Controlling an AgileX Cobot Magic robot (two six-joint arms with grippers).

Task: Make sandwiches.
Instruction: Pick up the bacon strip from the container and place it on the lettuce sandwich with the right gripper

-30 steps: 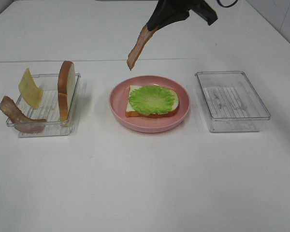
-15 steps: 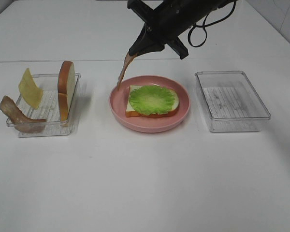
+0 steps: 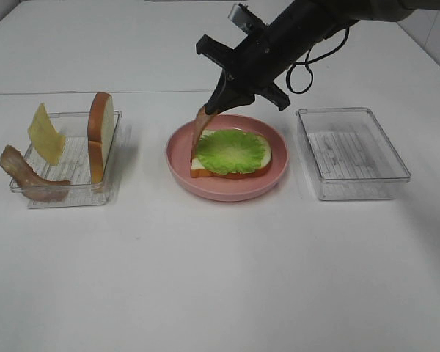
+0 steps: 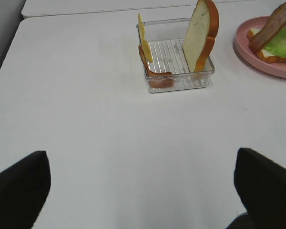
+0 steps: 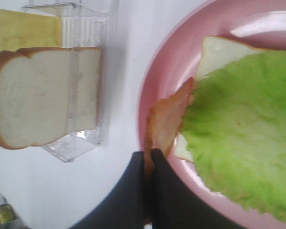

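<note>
— Sandwiches point(image 3: 231, 154): we find one stack begun, on the pink plate point(image 3: 227, 193) in the middle of the desk point(image 3: 220, 279). What do we fail to make out there?

— The lower bread slice point(image 3: 203, 136) is mostly covered by the lettuce leaf point(image 3: 233, 149); we see only a corner and the crust. The held bacon strip point(image 3: 200, 126) hangs from the right hand point(image 3: 218, 105), pinched between its closed fingers. Its lower end sits over the edge of the slice that faces the left tray. Whether it touches bread or plate we cannot tell, as the right wrist view is blurred there.

— And the arms?

— The right arm is cut off by the upper edge of the high view. We see the left hand point(image 4: 140, 157) only in its own wrist view: two dark fingers point(image 4: 19, 191) at the corners, spread wide above the desk.

— What do the containers hold?

— The left tray point(image 3: 66, 198) holds the upright bread slice point(image 3: 100, 136), standing on edge along the wall nearer the plate. It also holds the cheese square point(image 3: 45, 133), propped at the opposite side, and a second bacon strip point(image 3: 28, 176) draped over the outer rim with one end outside. From the left wrist the cheese is nearly edge-on. The right tray point(image 3: 356, 189), clear plastic, stands on the plate's other side, apart from it.
</note>
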